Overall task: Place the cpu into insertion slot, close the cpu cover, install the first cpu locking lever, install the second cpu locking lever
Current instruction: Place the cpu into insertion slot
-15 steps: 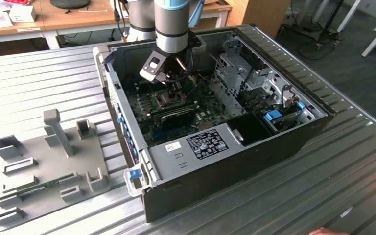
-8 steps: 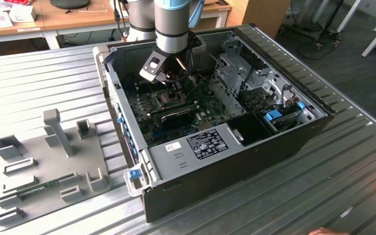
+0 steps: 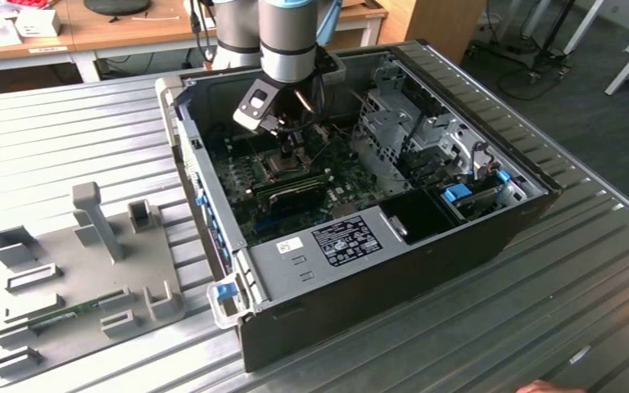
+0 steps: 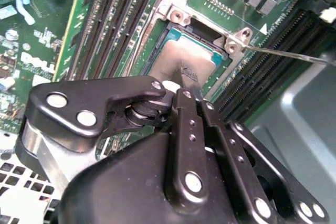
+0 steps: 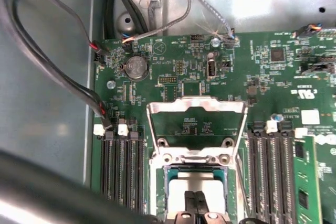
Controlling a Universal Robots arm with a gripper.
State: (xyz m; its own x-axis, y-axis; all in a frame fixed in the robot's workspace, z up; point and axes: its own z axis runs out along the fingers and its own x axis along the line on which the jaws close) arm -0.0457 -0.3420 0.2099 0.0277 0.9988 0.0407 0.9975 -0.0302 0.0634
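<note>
Chip [image 4: 181, 56] sits in socket [image 4: 152, 45] w/ gripper [image 4: 185, 78] fingers pressed together, tips on its face; cover [image 5: 197, 106] stands flipped open, lever [image 4: 286, 54] looks unhooked, so approx. step one of four done.

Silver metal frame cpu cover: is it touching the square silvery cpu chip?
Apart. In the first wrist view the cpu cover is swung open, board showing through its cut-out, and the cpu lies uncovered.
</note>
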